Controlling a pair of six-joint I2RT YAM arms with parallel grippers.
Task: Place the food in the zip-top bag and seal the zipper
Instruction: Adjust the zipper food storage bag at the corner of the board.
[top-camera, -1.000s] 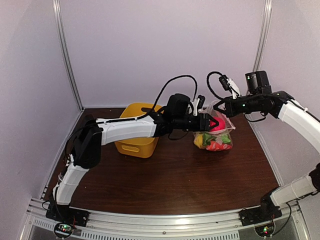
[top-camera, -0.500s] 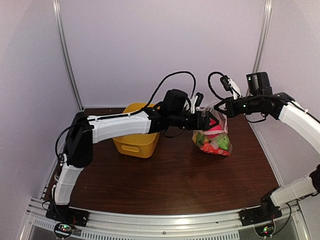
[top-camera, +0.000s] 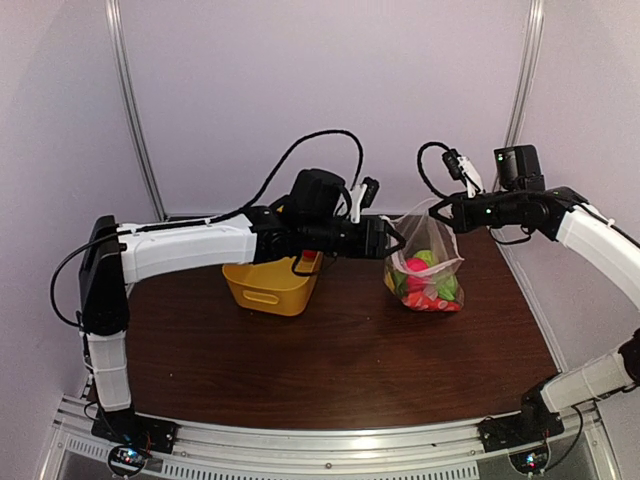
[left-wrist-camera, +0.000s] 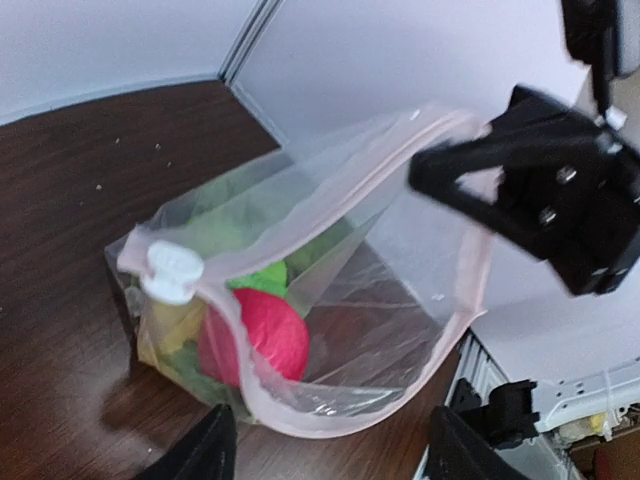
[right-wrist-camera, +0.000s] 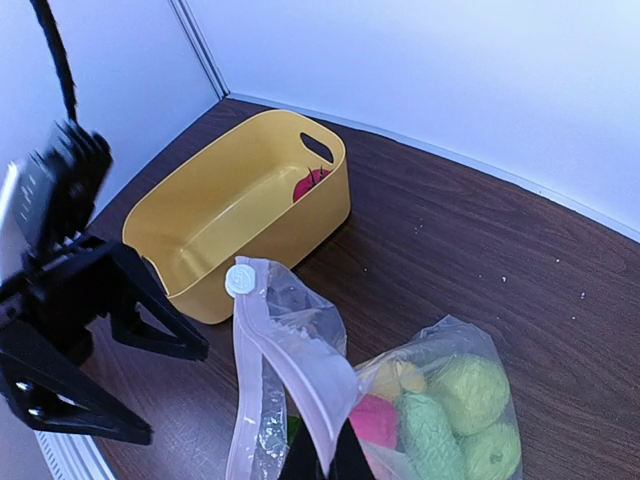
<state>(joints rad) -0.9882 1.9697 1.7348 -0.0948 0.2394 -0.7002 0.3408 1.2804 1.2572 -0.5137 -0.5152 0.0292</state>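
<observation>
Top external view: on the tabletop we see the zip-top bag standing, red, green and yellow food inside, its mouth gaping. Our right end effector is clamped on the zipper; our left end effector hangs spread wide beside the mouth, gripping nothing. Toward the back wall, a yellow basket holds one red piece.

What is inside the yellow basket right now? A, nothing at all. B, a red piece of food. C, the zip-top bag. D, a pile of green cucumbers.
B: the right wrist view shows a red piece of food lying at the far end of the yellow basket, and the zip-top bag stands outside it.
</observation>
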